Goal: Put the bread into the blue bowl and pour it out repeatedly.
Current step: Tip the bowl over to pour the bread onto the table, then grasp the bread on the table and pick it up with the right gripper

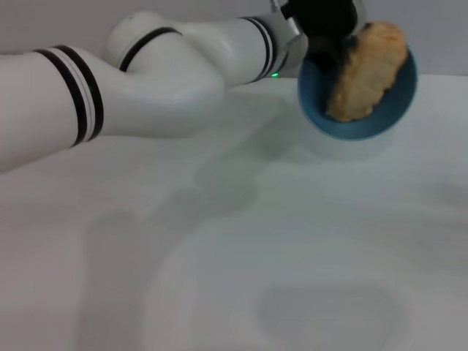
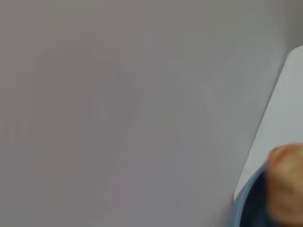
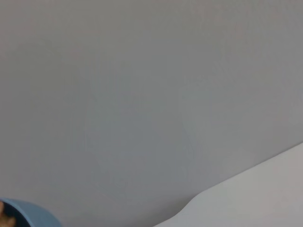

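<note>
Above the white surface (image 1: pixel 307 241), left claw (image 1: pixel 322 40) gripping the tipped blue bowl (image 1: pixel 358 124) by its rim, bread (image 1: pixel 365 69) lying inside, right claw out of sight.

The blue bowl (image 1: pixel 380 121) is tilting steeply above the table, opening facing forward; the bread (image 1: pixel 365 69) is lying inside, golden-tan underside showing.

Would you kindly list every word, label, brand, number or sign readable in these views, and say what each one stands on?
None: no view shows any readable text.
The blue bowl, tipped in the air by the left gripper, is plain.
The bread inside it bears no lettering.
The left arm has only black bands and a small green light, no writing.
The white table is unmarked.
</note>
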### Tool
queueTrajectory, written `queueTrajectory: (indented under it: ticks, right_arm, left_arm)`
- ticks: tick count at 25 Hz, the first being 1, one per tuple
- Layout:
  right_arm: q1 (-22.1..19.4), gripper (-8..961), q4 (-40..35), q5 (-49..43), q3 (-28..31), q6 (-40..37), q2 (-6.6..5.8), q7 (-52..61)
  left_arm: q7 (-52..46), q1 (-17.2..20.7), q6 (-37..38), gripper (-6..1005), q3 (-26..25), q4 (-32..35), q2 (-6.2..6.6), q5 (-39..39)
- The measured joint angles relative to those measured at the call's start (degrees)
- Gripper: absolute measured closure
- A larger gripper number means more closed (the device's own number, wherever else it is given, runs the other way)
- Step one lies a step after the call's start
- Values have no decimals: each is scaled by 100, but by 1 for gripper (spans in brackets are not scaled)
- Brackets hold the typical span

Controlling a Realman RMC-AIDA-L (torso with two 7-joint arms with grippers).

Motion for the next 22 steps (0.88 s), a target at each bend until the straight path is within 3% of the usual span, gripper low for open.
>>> queueTrajectory:
  ticks: [6, 15, 22]
  right_arm:
    - [20, 516, 66, 8, -7, 103, -2, -3]
    - [51, 513, 163, 19, 7, 79, -1, 73]
    - [175, 510, 264, -37, -363, -242, -58, 544]
  left_arm:
    - [492, 77, -515, 1000, 130, 40, -2, 59]
    - [558, 212, -652, 999, 112, 1, -2, 14]
    - [-6, 328, -596, 999, -478, -91, -3, -27]
